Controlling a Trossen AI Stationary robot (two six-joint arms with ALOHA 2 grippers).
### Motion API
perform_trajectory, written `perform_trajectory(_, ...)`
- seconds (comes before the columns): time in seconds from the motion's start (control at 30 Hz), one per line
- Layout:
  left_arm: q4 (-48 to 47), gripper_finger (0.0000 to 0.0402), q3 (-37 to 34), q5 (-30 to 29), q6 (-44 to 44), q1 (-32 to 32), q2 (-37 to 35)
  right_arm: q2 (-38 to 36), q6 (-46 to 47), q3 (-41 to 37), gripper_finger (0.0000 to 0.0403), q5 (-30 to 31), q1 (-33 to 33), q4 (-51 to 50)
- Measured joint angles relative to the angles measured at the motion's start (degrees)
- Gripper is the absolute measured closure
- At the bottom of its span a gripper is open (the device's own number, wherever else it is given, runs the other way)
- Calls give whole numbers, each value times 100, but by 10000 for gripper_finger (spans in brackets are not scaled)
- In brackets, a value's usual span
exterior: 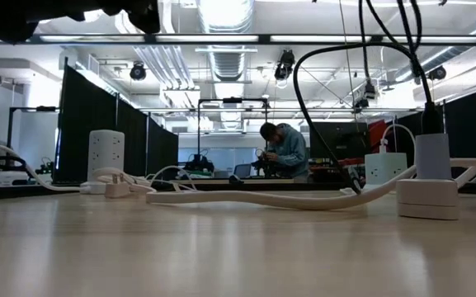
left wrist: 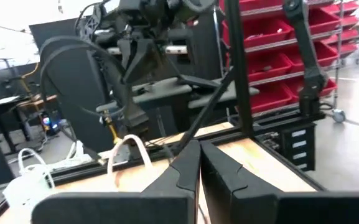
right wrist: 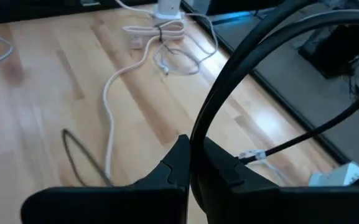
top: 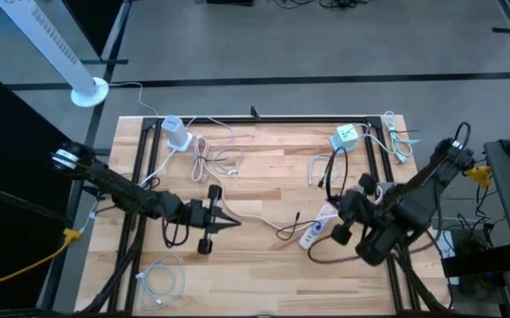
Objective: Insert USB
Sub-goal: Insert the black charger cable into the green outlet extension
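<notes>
We see the left gripper [top: 233, 223] clenched, empty, over the table [top: 263, 283], right gripper [right wrist: 193, 149] clenched on a black cable [right wrist: 229, 93], above the white strip [top: 318, 228]

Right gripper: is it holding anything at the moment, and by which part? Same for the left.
The right gripper is shut on the black cable, gripping it along its cord, not at a plug. The left gripper is shut and holds nothing.

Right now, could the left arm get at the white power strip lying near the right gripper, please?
Probably not easily: the power strip lies right by the shut right gripper, across from the left gripper, also shut.
</notes>
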Motion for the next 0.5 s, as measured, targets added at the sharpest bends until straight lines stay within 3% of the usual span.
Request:
perform_trajectory(0.23, 1, 375, -2, 0, -334, 322, 1, -227, -1966, -2, 398, -1, -166, 1266)
perform_trajectory(0.37, 7, 330, -2, 0, -980, 633, 204, -163, -3622, -2, 398, -241, -216, 2638)
perform_trajectory(0.5, 88, 274, 139, 187, -1226, 766, 720, -8, -5379, -2, 398, -897, -291, 4049)
